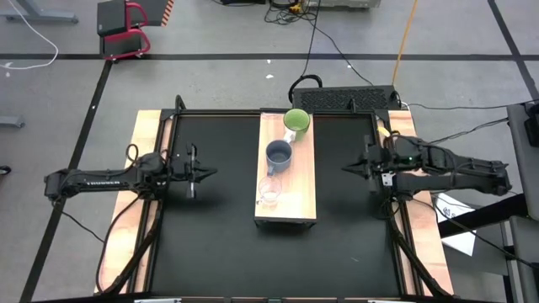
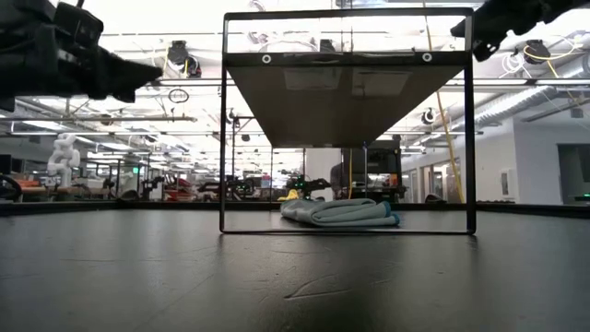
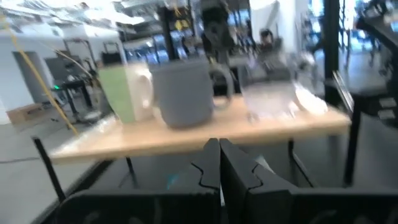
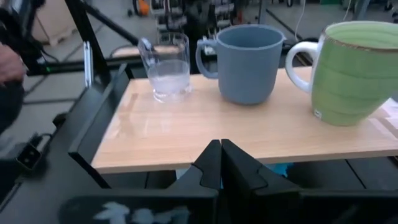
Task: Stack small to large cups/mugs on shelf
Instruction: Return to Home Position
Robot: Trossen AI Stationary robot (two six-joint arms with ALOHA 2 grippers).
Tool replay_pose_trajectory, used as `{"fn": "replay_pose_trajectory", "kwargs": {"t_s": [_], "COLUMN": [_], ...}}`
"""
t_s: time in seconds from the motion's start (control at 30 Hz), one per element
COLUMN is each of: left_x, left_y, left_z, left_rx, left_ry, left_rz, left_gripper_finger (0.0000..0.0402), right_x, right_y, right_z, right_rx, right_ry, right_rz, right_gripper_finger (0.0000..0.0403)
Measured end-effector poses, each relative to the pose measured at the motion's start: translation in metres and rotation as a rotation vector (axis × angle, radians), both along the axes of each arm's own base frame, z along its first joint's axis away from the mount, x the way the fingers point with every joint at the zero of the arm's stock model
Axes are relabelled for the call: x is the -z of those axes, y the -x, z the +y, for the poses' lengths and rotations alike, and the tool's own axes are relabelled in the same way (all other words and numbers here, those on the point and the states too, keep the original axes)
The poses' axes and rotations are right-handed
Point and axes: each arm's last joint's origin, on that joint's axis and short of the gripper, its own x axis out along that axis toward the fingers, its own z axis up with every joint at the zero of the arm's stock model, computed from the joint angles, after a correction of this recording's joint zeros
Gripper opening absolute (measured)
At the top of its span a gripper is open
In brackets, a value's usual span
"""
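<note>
Closed on nothing, the fingers of the left gripper [image 1: 208, 174] and right gripper [image 1: 345, 169] flank the shelf [image 1: 300, 192], well apart from its row of glass cup [image 1: 269, 192], blue-grey mug [image 1: 279, 155] and green mug [image 1: 296, 122].

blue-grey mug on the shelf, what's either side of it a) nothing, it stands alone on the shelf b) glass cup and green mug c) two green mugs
B: the blue-grey mug stands mid-row on the shelf, the glass cup on one side and the green mug on the other.

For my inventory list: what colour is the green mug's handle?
The handle is white, seen best in the right wrist view.
</note>
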Motion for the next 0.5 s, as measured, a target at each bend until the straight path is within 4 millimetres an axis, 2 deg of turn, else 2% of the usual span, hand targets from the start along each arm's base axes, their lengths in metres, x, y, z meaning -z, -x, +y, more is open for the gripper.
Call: {"fn": "replay_pose_trajectory", "kwargs": {"t_s": [0.13, 0.5], "left_x": [0.005, 0.001], "left_y": [0.0, 0.007], "left_z": [-0.004, -0.014], "left_rx": [0.032, 0.1], "left_ry": [-0.007, -0.028], "left_rz": [0.048, 0.005], "left_gripper_finger": [0.0001, 0.0], "right_x": [0.007, 0.041], "right_y": [0.008, 0.026], "right_z": [0.001, 0.001], "right_rx": [0.013, 0.081], "right_ry": [-0.035, -0.079], "right_rz": [-0.044, -0.122], "right_gripper_finger": [0.0, 0.0]}}
